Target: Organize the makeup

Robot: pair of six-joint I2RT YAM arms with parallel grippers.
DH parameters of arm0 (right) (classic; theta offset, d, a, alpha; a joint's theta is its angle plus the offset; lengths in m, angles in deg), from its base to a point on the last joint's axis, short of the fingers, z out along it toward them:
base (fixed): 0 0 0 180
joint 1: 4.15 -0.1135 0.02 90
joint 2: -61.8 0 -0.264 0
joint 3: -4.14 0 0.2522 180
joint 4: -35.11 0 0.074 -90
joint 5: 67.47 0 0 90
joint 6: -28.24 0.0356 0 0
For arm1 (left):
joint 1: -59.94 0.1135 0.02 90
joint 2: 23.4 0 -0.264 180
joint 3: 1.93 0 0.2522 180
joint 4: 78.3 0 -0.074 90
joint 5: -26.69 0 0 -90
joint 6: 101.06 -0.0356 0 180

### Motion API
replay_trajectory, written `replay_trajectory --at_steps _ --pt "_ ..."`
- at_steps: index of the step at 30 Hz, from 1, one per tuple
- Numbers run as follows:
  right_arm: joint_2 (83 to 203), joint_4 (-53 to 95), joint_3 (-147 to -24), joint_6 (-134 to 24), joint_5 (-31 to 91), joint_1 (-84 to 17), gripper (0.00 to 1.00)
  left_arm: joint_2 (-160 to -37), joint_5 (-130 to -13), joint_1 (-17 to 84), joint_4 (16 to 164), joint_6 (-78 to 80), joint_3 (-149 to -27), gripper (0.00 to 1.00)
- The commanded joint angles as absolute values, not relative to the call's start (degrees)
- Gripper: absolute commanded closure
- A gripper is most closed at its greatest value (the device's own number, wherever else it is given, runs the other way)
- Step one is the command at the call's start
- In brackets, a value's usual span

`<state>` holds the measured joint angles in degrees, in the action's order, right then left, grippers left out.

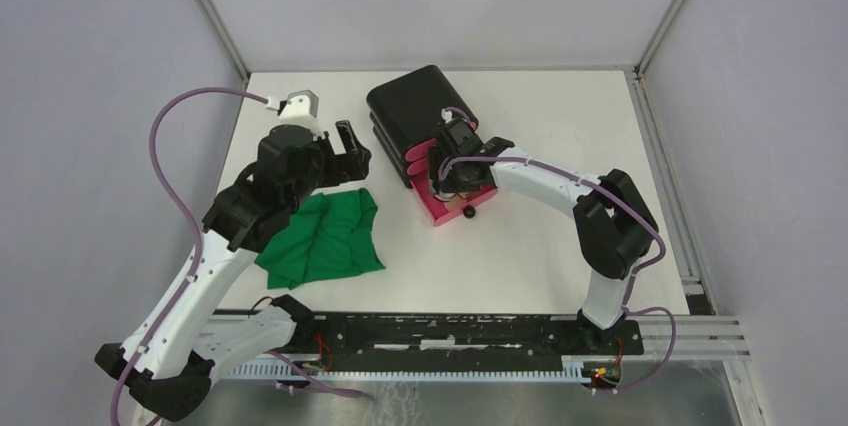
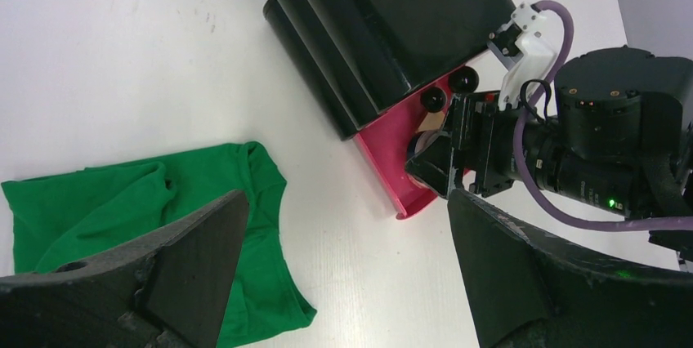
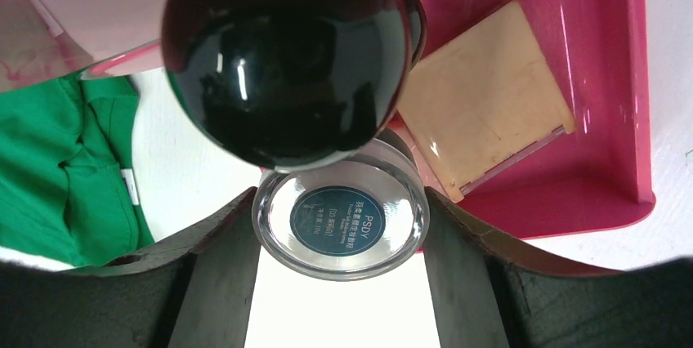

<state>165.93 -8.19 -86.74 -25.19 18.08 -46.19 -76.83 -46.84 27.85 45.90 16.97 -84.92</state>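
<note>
Dark fingers (image 3: 216, 283) of the right tool (image 3: 339, 211) fill the bottom of the right wrist view, pressed against the two sides of a small round compact (image 3: 342, 221). It has a clear, white-looking rim and a blue label in the middle. The jaws stand partway apart, as wide as the compact between them, and hold nothing else.

Just above it, very close to the lens, hangs a glossy black knob (image 3: 286, 54) that hides the compact's far edge. I cannot tell which drawer the knob belongs to.

To the right of the compact lies a tan square pad (image 3: 482, 111), flat on the floor of a pulled-out pink drawer (image 3: 605, 78). The compact is at that drawer's rim, near the pad, with white desk (image 3: 184, 172) showing beside and below it. Whether it rests on anything or is carried clear, the views do not show.

From above, the drawer juts from the bottom of a black box (image 1: 420, 111) that stands toward the back of the desk, and the right arm reaches in over it from the right.

The left tool (image 2: 347, 201) hangs over bare desk with its jaws wide apart and nothing between them. A crumpled green cloth (image 2: 122, 209) lies on the desk just beside and partly under its left finger, well to the left of the box and apart from it.
</note>
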Motion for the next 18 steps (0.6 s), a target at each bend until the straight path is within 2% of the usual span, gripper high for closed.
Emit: replay_trajectory --at_steps 1,7,18 --pt "168.7 -5.4 -90.2 -25.6 17.0 -46.8 0.33 -76.5 -45.8 28.1 46.6 19.9 -84.6 0.01" --pt "171.0 -7.9 -92.7 -26.7 16.5 -47.8 0.33 -76.7 -46.2 28.2 46.9 20.0 -84.6 0.01" --pt "165.1 -5.8 -85.4 -26.2 13.3 -48.8 0.31 -76.1 -46.5 28.1 47.3 20.7 -83.2 0.01"
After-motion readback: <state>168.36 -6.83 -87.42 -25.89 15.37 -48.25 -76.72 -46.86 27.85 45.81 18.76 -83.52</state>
